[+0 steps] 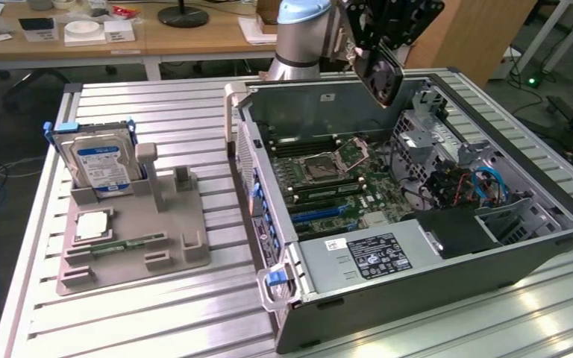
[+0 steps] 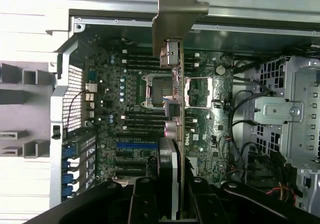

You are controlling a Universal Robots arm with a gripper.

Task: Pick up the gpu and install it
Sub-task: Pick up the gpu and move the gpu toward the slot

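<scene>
Jaws: clamped on the gpu, one on each flat face.
Gripper: hangs over the open computer case, pointing down into it.
Gpu position: held on edge in the air above the case's far wall, clear of the motherboard and not seated in a slot.
Gpu detail: the round fan shows in the exterior view, and the silver end bracket is at the end away from the gripper.
Beneath the card: the CPU socket and rows of slots.
Exterior view's left: a grey fixture on the slatted table, well apart from the case.
On the fixture: a hard drive standing upright and a memory stick standing on its long edge.
</scene>
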